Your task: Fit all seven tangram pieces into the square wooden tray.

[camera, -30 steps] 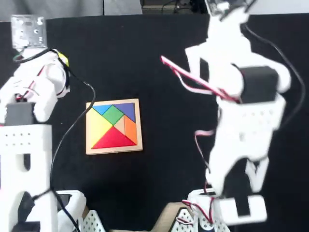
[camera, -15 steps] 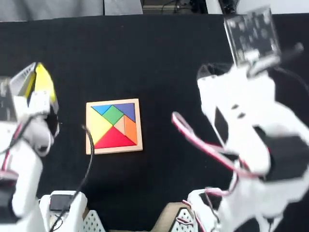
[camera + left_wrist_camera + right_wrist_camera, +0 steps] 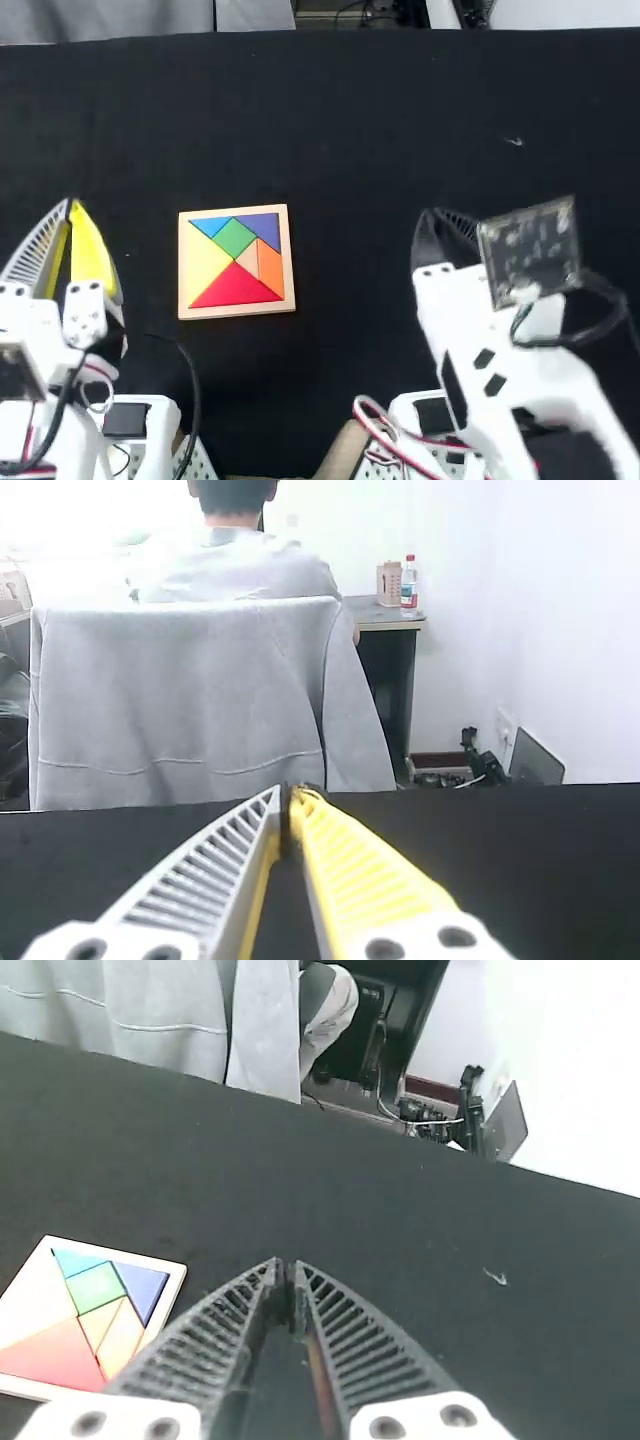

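Tray (image 3: 236, 262) full, both arms folded at the near edge.
The tray lies flat left of the table's (image 3: 350, 120) middle, its seven coloured pieces (image 3: 238, 285) apparently flush inside. The likely risk is an arm swinging out low and knocking a piece loose. The left gripper (image 3: 68, 206) and right gripper (image 3: 426, 216) sit either side of the tray, each closed on nothing.

Overhead, right wrist: tray (image 3: 237, 312) seemingly shared

No text, label, number or sign can be read anywhere.
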Motion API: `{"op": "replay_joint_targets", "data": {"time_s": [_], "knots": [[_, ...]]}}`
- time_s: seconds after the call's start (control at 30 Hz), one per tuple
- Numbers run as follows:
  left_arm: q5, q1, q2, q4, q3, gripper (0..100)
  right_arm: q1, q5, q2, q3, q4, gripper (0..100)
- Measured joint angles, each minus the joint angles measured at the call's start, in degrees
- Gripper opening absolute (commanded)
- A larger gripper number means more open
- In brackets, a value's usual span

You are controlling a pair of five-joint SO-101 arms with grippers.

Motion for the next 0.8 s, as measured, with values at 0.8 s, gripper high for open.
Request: {"op": "replay_joint_targets", "data": {"time_s": [0.8], "knots": [[-0.1,-4.3,-11.9,-22.7,50.9,14,0.3,-0.1,-31.3,52.5,-31.7,1.1]]}}
